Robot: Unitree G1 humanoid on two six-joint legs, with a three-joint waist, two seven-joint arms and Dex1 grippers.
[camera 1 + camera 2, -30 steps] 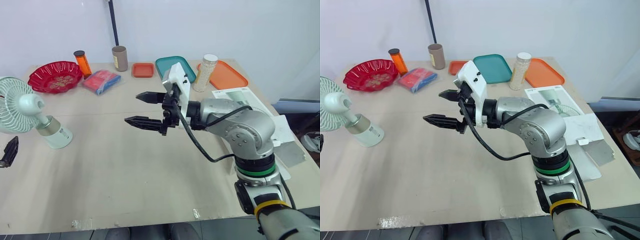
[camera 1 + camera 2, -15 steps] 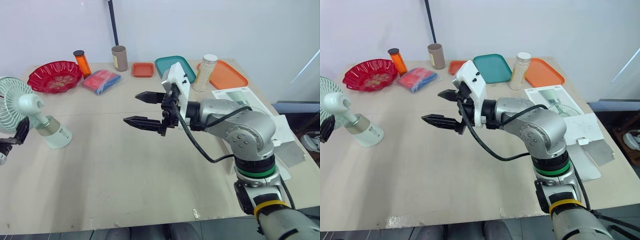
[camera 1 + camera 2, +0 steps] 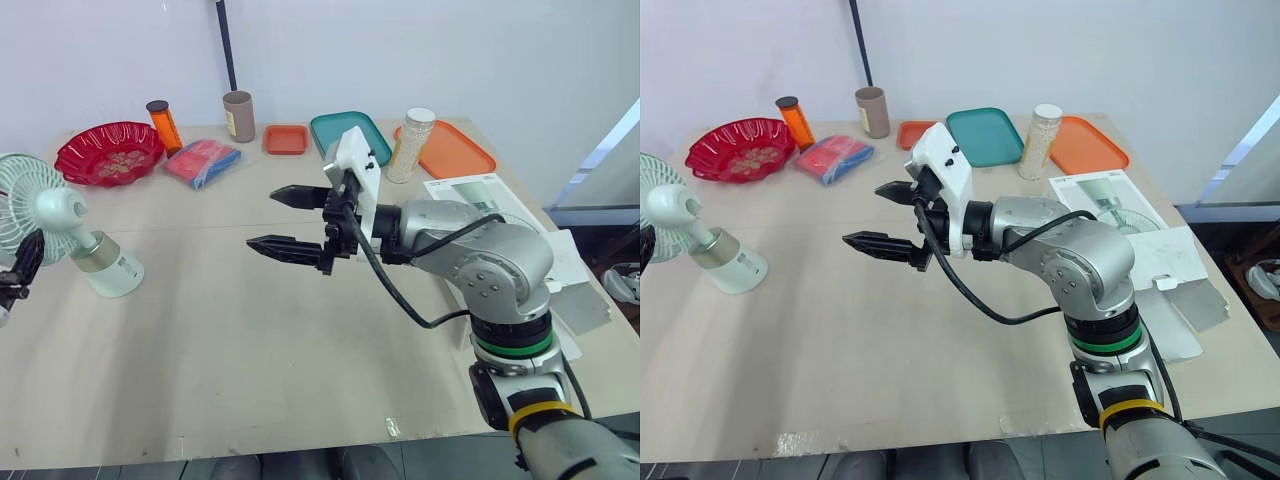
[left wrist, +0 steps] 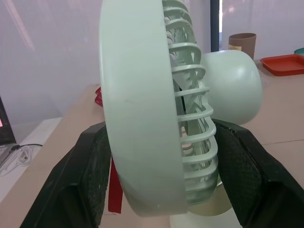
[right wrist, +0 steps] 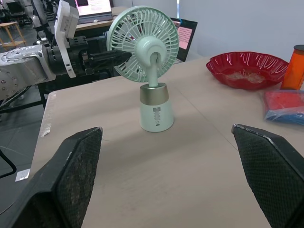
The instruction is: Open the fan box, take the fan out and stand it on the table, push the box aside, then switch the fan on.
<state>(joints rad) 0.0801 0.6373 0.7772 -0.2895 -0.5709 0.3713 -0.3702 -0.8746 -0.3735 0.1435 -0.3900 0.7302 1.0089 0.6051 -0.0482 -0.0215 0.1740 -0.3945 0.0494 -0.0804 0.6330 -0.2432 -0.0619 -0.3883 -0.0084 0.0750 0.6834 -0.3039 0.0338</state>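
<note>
We are seeing the fan (image 3: 60, 225) standing upright near the left edge of the table (image 3: 250, 360), with its round head facing to the left. The left gripper (image 3: 24, 260) is reaching to this head from the front. In the left wrist view its fingers (image 4: 92, 175) are standing open, one on each side of the head's rim and very close to it. We cannot tell if they are pressing on it. The right gripper (image 3: 263, 218) is hanging above the middle of the table, well apart from the fan. Its fingers (image 3: 295, 248) are spread wide and are holding nothing.

The box (image 3: 1110, 195) is lying at the right edge of the table, and the right arm is hiding a part of it. Along the back of the table we are finding these things:
- a red bowl (image 3: 110, 152) near the fan
- an orange bottle (image 3: 165, 125)
- a blue and red packet (image 3: 203, 162)
- a brown cup (image 3: 239, 116)
- a small orange tray (image 3: 286, 139)
- a teal tray (image 3: 345, 130), partly covered by the right wrist
- a jar (image 3: 412, 145)
- a large orange tray (image 3: 455, 150)

The right wrist view is looking across the table at the back of the fan. It is showing the neck and the base, and the left gripper beside the rim. The left wrist view is showing the brown cup and the small orange tray behind the fan's head.
</note>
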